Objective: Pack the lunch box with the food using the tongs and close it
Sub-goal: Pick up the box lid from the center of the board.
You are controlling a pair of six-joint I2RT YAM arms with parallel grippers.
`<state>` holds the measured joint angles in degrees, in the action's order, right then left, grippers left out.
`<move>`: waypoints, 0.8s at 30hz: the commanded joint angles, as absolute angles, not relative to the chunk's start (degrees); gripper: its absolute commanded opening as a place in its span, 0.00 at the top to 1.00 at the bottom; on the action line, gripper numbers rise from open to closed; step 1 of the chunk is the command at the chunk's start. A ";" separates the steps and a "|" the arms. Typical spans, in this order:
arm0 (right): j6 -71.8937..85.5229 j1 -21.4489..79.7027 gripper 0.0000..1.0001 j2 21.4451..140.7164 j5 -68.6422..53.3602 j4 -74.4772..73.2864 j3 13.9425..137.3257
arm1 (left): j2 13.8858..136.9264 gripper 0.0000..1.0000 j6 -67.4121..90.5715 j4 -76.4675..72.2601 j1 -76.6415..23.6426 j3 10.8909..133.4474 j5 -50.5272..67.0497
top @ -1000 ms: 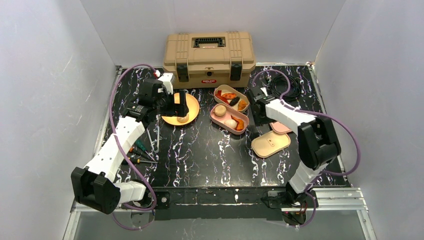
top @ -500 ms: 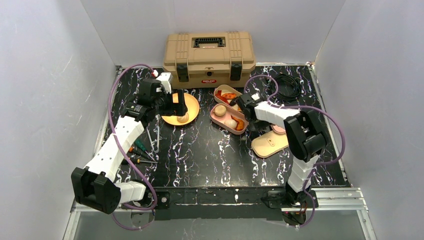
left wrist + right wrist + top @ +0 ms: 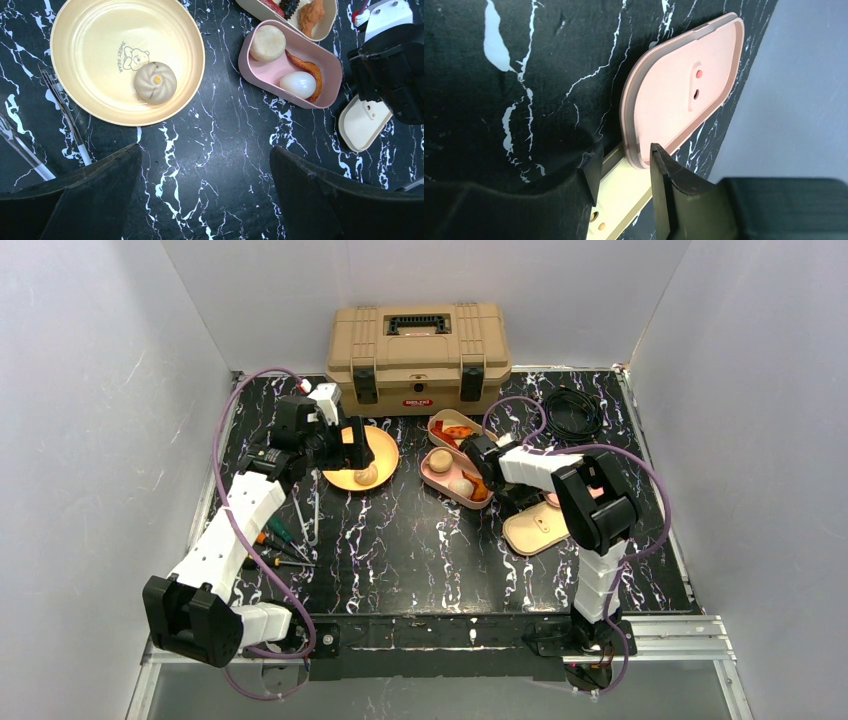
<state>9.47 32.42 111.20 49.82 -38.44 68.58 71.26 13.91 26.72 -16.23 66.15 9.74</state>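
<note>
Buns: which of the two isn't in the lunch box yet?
The swirled bun with the orange dot, alone on the yellow plate. The plain bun already sits in the pink tray with the egg.

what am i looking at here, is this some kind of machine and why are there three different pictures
Two robot arms bolted to a black table. The wide picture looks down from above; the other two come from a camera on each wrist. On the table: a yellow plate with a bun, a pink lunch box holding an egg, tongs, a toolbox. The left gripper is open and empty. The right gripper straddles the end of the pink lid, not yet gripping.
</note>
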 commanded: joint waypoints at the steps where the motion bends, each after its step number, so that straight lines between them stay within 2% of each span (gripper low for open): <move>1: 10.23 33.02 0.53 112.98 54.76 -37.30 69.70 | 71.02 0.02 15.03 26.12 -14.91 66.52 12.63; 7: 10.96 33.05 0.57 115.42 57.03 -37.26 70.00 | 71.37 0.02 15.73 25.84 -13.76 66.49 14.06; 12: 11.36 33.05 0.66 116.97 58.75 -37.06 70.57 | 71.06 0.02 15.81 25.60 -13.10 66.27 14.02; 14: 11.44 33.12 0.74 116.56 59.22 -36.73 70.50 | 71.15 0.02 15.89 25.51 -13.03 66.30 14.42; 17: 11.58 33.62 0.84 114.28 61.26 -36.75 70.45 | 71.31 0.02 15.92 25.36 -13.01 66.31 15.23; 21: 12.07 34.35 0.89 108.15 62.71 -39.55 71.61 | 70.82 0.02 15.70 24.37 -13.01 65.85 16.88; 24: 12.73 34.85 0.97 101.58 62.09 -43.44 73.82 | 70.46 0.02 15.37 23.29 -13.01 65.28 18.52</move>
